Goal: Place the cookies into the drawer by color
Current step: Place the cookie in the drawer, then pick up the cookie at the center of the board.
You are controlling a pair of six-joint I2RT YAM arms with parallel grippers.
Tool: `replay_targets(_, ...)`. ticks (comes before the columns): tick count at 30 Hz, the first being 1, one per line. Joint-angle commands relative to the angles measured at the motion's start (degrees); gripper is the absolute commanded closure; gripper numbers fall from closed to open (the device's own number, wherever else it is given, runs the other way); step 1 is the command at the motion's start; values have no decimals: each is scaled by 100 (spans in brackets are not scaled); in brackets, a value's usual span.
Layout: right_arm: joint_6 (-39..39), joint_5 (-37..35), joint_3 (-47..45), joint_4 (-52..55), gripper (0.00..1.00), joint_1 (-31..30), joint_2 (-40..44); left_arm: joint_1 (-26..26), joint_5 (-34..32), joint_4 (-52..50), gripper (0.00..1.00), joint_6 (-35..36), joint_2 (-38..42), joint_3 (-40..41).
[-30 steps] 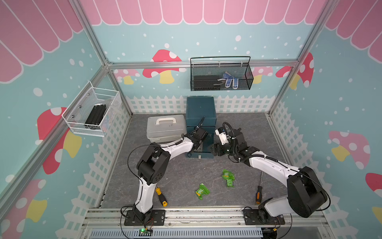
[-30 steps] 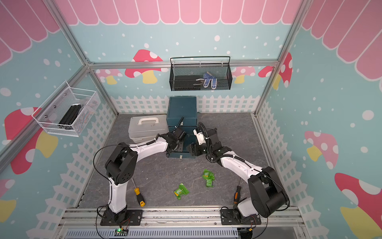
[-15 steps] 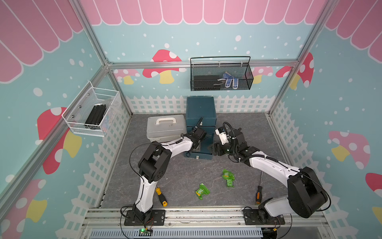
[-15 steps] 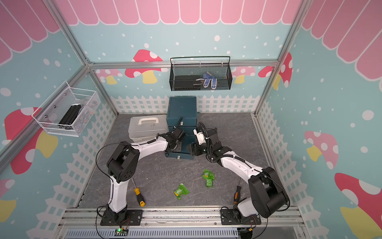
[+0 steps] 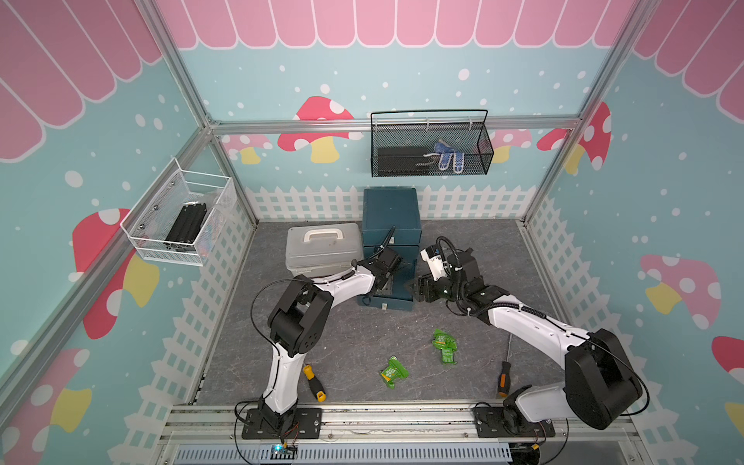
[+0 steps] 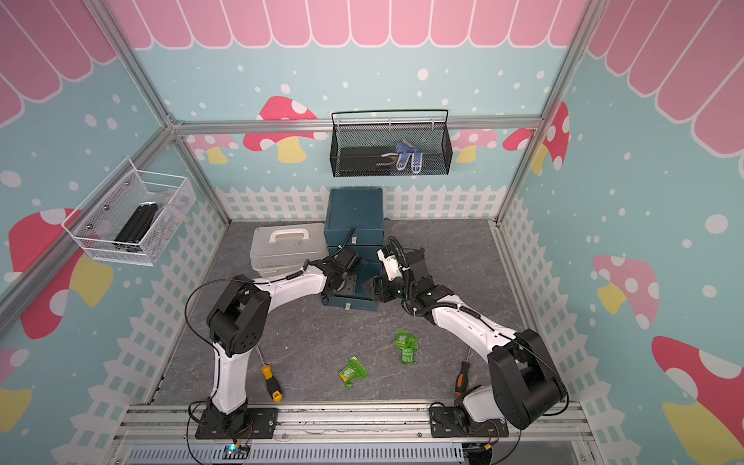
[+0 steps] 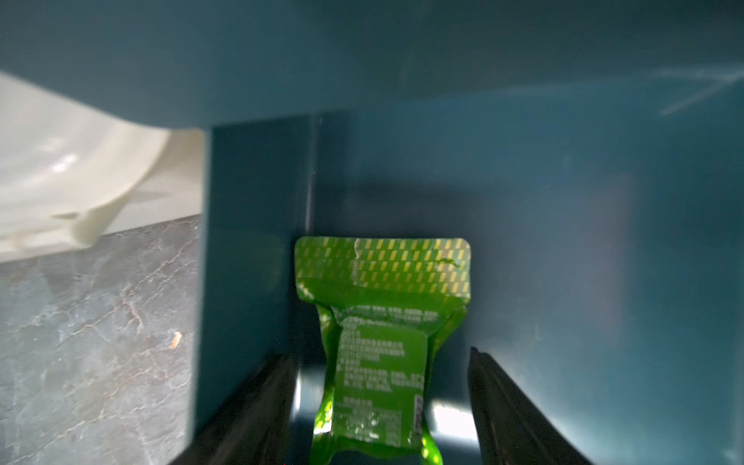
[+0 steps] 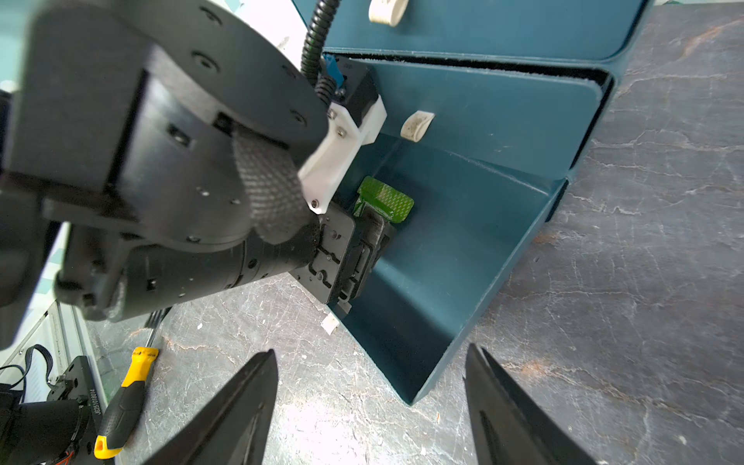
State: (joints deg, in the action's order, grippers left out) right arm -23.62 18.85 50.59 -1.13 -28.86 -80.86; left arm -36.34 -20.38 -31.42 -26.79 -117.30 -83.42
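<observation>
We see left gripper (image 7: 379,354) spread inside the pulled-out bottom drawer (image 7: 563,241), green cookie (image 7: 382,282) lying untouched between its jaws; right gripper (image 8: 370,354) spread, empty.

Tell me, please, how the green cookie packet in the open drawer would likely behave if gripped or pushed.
Probably floppy: the green packet is creased foil with a thin crimped end, so it should bend. Its glossy wrapper may slide on the smooth drawer; being flat, it shouldn't roll.

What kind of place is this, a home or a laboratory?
Probably a robot test cell: left arm and right arm bolted to a metal rail, a metal frame, printed mushroom walls.
</observation>
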Motion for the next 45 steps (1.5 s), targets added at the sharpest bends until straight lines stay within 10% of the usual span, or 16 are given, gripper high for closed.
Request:
replay_targets(1,33,-70,-40,74,24,-13,170,-130,-123,104,20,-46,587,116)
replay_targets(12,-534,-1174,-390,1475,24,-86,772,-468,-62,496,9,-122,2207,1132)
replay_targets(25,-1633,-2608,-850,3056,23,-961,702,-545,1905,2091,9,-667,4703,4169)
replay_targets(45,-1721,-2283,-866,2320,29,-1574,-245,-642,1676,2271,9,-784,4866,4701)
